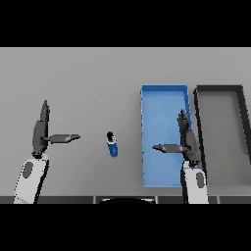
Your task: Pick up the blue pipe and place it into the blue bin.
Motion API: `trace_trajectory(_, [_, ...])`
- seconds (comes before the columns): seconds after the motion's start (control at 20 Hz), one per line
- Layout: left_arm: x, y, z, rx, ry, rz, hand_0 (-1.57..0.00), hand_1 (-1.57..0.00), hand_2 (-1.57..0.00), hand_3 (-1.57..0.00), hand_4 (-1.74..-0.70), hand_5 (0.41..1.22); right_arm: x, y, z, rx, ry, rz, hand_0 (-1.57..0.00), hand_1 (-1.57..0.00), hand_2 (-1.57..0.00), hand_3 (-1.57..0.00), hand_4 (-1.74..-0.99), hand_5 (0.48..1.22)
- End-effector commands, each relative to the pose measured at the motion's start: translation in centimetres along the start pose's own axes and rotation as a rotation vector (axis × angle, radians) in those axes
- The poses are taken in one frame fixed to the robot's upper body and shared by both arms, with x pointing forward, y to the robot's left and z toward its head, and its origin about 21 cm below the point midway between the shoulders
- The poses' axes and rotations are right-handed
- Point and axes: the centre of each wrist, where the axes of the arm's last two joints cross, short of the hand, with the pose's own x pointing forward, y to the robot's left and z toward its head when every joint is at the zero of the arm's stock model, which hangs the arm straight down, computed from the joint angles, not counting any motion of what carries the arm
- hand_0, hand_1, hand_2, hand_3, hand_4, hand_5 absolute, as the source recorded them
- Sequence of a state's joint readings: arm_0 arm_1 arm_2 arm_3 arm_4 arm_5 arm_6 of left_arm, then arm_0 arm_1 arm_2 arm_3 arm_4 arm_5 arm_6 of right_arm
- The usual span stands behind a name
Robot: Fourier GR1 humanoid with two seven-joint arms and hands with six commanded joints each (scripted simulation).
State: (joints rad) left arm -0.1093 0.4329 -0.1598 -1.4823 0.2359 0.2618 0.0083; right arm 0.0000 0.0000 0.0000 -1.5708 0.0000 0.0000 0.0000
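A small blue pipe with a dark top end lies on the grey table, left of the blue bin. My right hand hovers open over the bin's right side, fingers straight and thumb stretched toward the left. The pipe is well apart from it, to its left. My left hand is open at the left of the table, thumb pointing right toward the pipe, with a gap between them. Neither hand holds anything.
A dark-rimmed grey bin stands right beside the blue bin, at the table's right edge. Bare grey table stretches between my left hand and the pipe and across the back.
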Motion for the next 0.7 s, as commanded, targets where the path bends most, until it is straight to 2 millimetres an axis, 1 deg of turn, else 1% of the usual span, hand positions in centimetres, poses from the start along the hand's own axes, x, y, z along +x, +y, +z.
trace_trajectory(0.0, [0.0, 0.0, 0.1, 0.0, -0.006, 0.001, 0.0, 0.0, 0.0, 0.0, -1.01, 0.586, 0.0, -0.1, 0.1, -0.001, -0.001, 0.0, 0.0, 0.0, 0.0, 0.0, -1.222, 0.603])
trace_trajectory(0.2, [0.0, -0.3, 0.6, -0.002, -0.015, 0.0, 0.0, 0.0, 0.0, 0.0, -1.01, 0.586, -0.1, -0.4, 0.6, -0.001, -0.006, 0.001, 0.0, 0.0, 0.0, 0.0, -1.222, 0.603])
trace_trajectory(0.25, [-0.1, -0.2, 0.8, -0.002, -0.014, 0.0, 0.0, 0.0, 0.0, 0.0, -1.01, 0.586, -0.1, -0.2, 1.0, 0.0, -0.012, -0.002, 0.0, 0.0, 0.0, 0.0, -1.222, 0.603])
trace_trajectory(0.3, [-0.4, 0.7, 1.6, -0.125, -0.053, -0.071, 0.0, 0.0, 0.0, 0.0, -1.01, 0.586, 0.2, -1.5, 1.7, 0.047, -0.061, 0.111, 0.0, 0.0, 0.0, 0.0, -1.222, 0.603])
trace_trajectory(0.35, [-0.7, 1.9, 2.2, -0.205, -0.072, -0.107, 0.0, 0.0, 0.0, 0.0, -1.01, 0.588, 0.3, -2.2, 2.5, 0.081, -0.085, 0.159, 0.0, 0.0, 0.0, 0.0, -1.227, 0.603])
trace_trajectory(0.4, [-0.9, 2.7, 2.5, -0.242, -0.072, -0.135, 0.0, 0.0, 0.0, 0.0, -1.01, 0.588, 0.5, -2.1, 3.0, 0.102, -0.099, 0.184, 0.0, 0.0, 0.0, 0.0, -1.23, 0.601])
trace_trajectory(0.45, [-0.7, 2.5, 2.3, -0.273, -0.078, -0.151, 0.0, 0.0, 0.0, 0.0, -1.01, 0.588, 0.9, -1.9, 3.0, 0.118, -0.098, 0.202, 0.0, 0.0, 0.0, 0.0, -1.228, 0.599])
trace_trajectory(0.5, [-0.8, 2.7, 2.7, -0.297, -0.087, -0.16, 0.0, 0.0, 0.0, 0.0, -1.01, 0.589, 1.3, -1.9, 3.2, 0.128, -0.103, 0.213, 0.0, 0.0, 0.0, 0.0, -1.232, 0.599])
trace_trajectory(0.55, [-0.7, 2.5, 2.7, -0.308, -0.08, -0.168, 0.0, 0.0, 0.0, 0.0, -1.01, 0.587, 1.4, -1.8, 3.0, 0.129, -0.084, 0.226, 0.0, 0.0, 0.0, 0.0, -1.231, 0.599])
trace_trajectory(0.65, [-1.0, 2.8, 3.0, -0.338, -0.082, -0.162, 0.0, 0.0, 0.0, 0.0, -1.01, 0.589, 1.4, -2.1, 3.3, 0.128, -0.073, 0.24, 0.0, 0.0, 0.0, 0.0, -1.226, 0.593])
